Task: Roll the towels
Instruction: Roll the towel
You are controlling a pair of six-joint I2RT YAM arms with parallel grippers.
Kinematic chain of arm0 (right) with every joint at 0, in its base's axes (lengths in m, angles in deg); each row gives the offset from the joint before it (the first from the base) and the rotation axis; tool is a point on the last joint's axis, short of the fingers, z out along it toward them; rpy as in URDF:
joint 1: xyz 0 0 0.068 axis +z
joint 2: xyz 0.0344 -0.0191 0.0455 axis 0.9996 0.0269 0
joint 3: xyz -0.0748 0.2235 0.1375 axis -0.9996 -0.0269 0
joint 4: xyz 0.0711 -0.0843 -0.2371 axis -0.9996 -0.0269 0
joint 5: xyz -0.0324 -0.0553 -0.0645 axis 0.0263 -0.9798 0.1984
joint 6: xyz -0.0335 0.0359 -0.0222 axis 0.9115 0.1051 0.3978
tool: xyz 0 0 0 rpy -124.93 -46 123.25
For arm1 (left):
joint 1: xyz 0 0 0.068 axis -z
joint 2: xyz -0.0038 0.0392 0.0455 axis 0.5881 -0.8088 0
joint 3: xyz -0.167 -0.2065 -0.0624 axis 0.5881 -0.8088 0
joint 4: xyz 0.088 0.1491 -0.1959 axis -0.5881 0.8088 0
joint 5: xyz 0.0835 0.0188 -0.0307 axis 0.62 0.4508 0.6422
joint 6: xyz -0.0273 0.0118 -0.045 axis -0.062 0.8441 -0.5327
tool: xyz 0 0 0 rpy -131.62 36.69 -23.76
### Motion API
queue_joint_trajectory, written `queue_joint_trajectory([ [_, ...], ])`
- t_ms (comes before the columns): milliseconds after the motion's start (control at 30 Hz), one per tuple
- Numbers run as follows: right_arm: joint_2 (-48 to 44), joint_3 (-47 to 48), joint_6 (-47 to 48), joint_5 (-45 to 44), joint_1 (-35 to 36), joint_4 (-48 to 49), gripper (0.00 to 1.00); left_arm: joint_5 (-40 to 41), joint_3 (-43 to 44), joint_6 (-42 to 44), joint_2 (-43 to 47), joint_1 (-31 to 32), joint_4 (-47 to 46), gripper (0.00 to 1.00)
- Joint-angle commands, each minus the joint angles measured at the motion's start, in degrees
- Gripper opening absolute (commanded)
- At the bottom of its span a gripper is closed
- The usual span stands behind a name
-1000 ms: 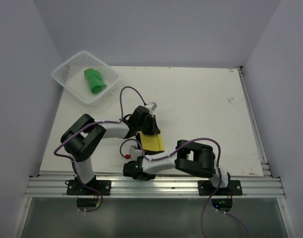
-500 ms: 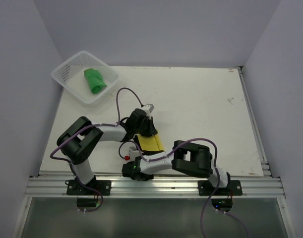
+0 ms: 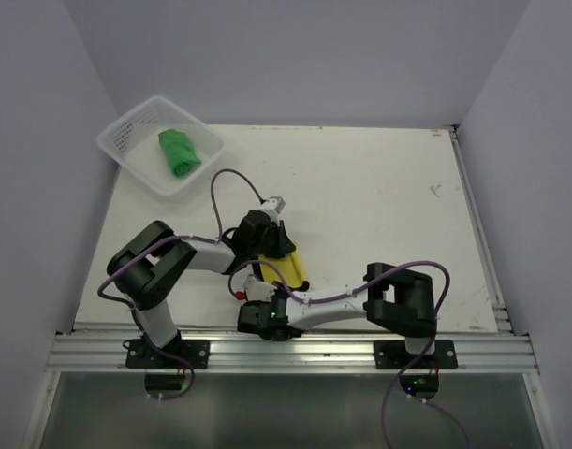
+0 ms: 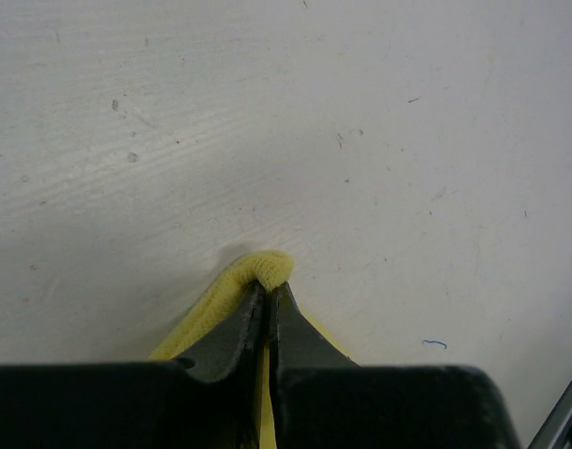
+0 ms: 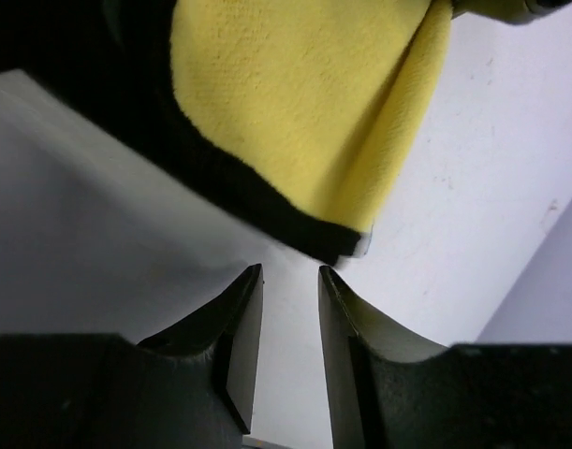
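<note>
1. The yellow towel (image 3: pixel 294 266) is gathered narrow on the table (image 3: pixel 379 196) between both grippers
2. The left gripper (image 4: pixel 269 292) is clenched on its fold
3. The right gripper (image 5: pixel 290 273) is parted and empty, just beside its corner
4. The green towel (image 3: pixel 179 152) is laid in the basket (image 3: pixel 126 131)

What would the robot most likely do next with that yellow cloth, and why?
Probably the right gripper should move away from the near edge to the right side of the yellow towel. Its jaws stand apart and empty just short of that black-backed edge, while the left gripper pinches a fold of it.
</note>
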Motion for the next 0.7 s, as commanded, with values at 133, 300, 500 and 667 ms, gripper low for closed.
queue_joint_trajectory([
  [133, -10.7, -3.9, -9.6, 3.2, -0.2, 6.2, 0.37, 7.0, -3.5, 0.5, -2.1, -1.4, -1.3, 0.0],
  [300, -19.6, -8.2, -13.0, 3.2, -0.9, 8.3, 0.39, 6.4, -4.5, 0.1, -1.6, -1.4, -2.2, 0.0],
  [500, -33.6, -17.3, -18.0, 9.3, -8.4, 15.4, 0.37, 6.4, -5.8, -0.5, -1.2, -1.4, -3.0, 0.0],
  [667, -46.5, -26.6, -22.3, 23.0, -20.3, 23.9, 0.38, 6.6, -6.9, -1.2, -0.7, -1.4, -4.0, 0.0],
])
